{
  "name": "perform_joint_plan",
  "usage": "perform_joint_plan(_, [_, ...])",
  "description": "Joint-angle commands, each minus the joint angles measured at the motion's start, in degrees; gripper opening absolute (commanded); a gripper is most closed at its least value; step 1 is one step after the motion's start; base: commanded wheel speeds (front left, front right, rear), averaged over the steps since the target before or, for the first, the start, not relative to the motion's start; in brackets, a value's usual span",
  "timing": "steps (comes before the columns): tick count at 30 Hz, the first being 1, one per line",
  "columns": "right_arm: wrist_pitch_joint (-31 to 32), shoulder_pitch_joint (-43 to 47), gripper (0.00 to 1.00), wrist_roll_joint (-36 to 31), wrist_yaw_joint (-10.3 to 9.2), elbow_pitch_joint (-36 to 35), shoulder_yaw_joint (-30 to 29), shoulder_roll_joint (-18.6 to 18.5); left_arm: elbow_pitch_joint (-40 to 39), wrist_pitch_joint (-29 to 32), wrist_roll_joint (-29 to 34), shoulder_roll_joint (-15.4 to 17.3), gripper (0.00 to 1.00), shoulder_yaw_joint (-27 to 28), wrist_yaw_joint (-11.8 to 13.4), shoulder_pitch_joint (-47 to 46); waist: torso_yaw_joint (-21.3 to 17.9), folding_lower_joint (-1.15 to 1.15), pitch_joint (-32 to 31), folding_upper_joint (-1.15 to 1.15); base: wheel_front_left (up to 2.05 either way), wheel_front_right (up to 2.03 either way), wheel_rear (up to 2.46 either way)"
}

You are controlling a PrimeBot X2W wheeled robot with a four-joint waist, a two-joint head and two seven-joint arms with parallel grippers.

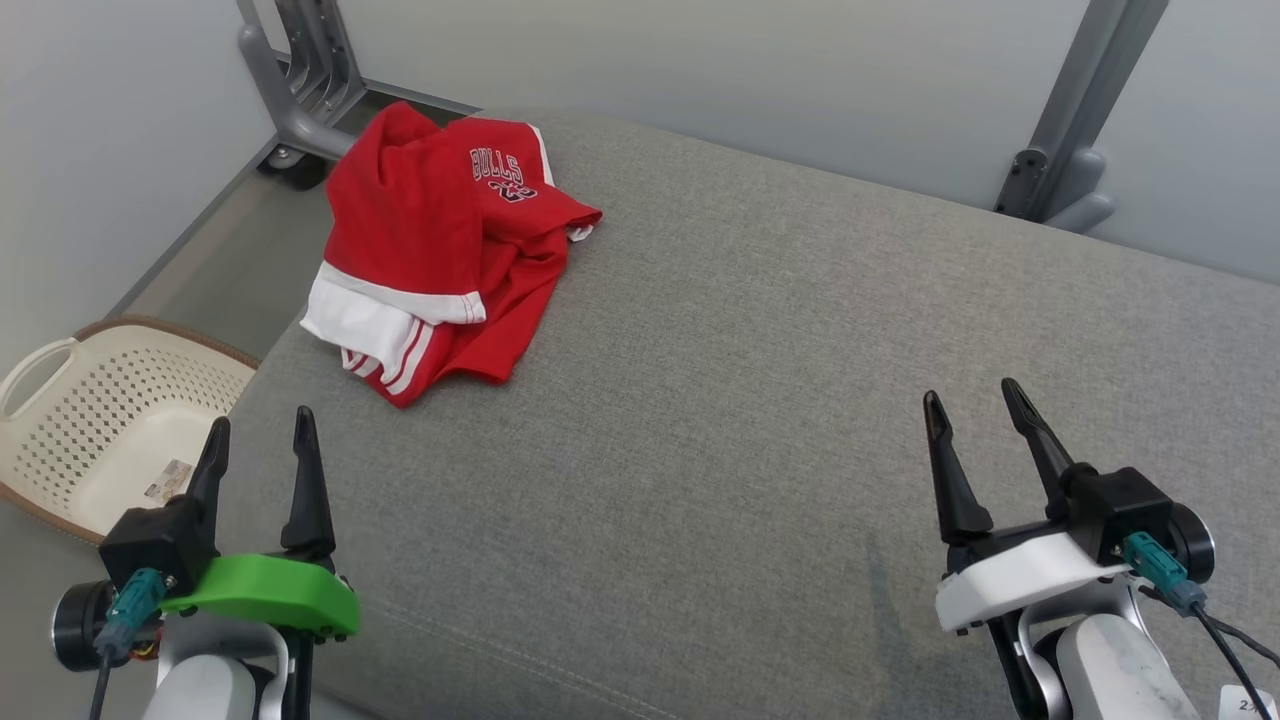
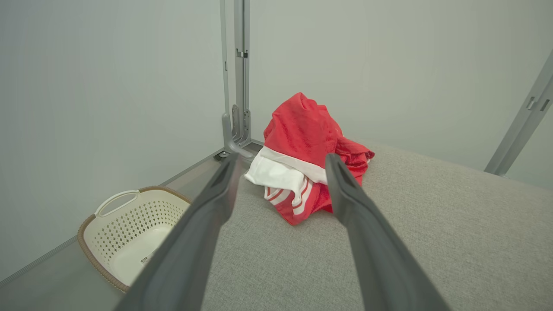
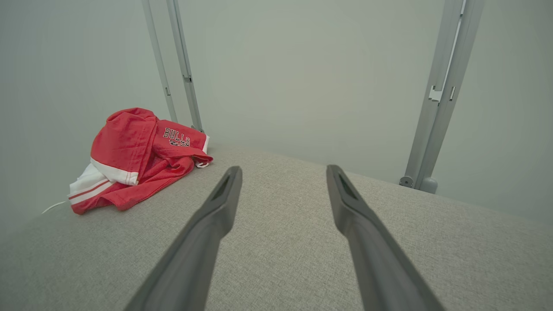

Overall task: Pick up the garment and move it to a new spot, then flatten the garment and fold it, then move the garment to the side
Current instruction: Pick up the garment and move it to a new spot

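Observation:
The garment [image 1: 430, 240] is a crumpled red piece with white trim and "BULLS" lettering, bunched at the far left corner of the grey cushioned surface [image 1: 760, 400]. It also lies ahead in the left wrist view as the garment [image 2: 302, 142] and off to the left in the right wrist view as the garment [image 3: 134, 160]. My left gripper [image 1: 260, 425] stands open at the near left edge, well short of the cloth. At the near right, my right gripper [image 1: 972, 396] is open too, nothing between its fingers.
A cream perforated laundry basket [image 1: 110, 420] stands on the floor left of the cushion, seen too as the basket [image 2: 125, 229]. Grey metal frame posts [image 1: 300, 70] rise behind the far left corner, another post [image 1: 1080, 110] at the far right. Pale walls close the back.

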Motion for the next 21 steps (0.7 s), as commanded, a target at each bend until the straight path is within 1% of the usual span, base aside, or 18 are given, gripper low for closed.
perform_joint_plan(1, [-0.2, -0.9, 1.0, -0.2, 0.0, 0.1, 0.1, -0.2, -0.1, 0.2, -0.1, 0.4, 1.0, 0.1, -0.4, -1.6, -0.4, 0.0, 0.4, 0.0, 0.0, 0.0, 0.0])
perform_joint_plan(7, [0.2, -2.7, 1.0, -0.7, 0.0, -0.4, 1.0, -0.6, 0.6, 1.8, -1.1, 0.8, 1.0, 0.0, -1.4, -6.1, -3.3, 0.0, 3.5, 0.0, 0.0, 0.0, 0.0])
perform_joint_plan(12, [1.7, -5.6, 1.0, -1.3, 0.0, -2.1, 2.1, -1.8, 3.3, 4.8, -2.8, 1.2, 1.0, 0.4, -2.4, -12.9, -7.2, 0.0, 9.0, 0.0, 0.0, 0.0, 0.0])
perform_joint_plan(16, [2.4, -8.5, 1.0, -1.3, 0.0, -3.3, 3.1, -2.5, 8.7, 7.1, -4.0, 2.1, 1.0, 0.6, -4.3, -18.7, -10.7, 0.0, 13.4, 0.0, 0.0, 0.0, 0.0])
perform_joint_plan(21, [2.9, -11.1, 1.0, -1.3, 0.0, -4.1, 4.3, -2.8, 19.4, 10.6, -5.9, 3.3, 1.0, 1.0, -6.0, -25.1, -14.1, 0.0, 17.6, 0.0, 0.0, 0.0, 0.0])
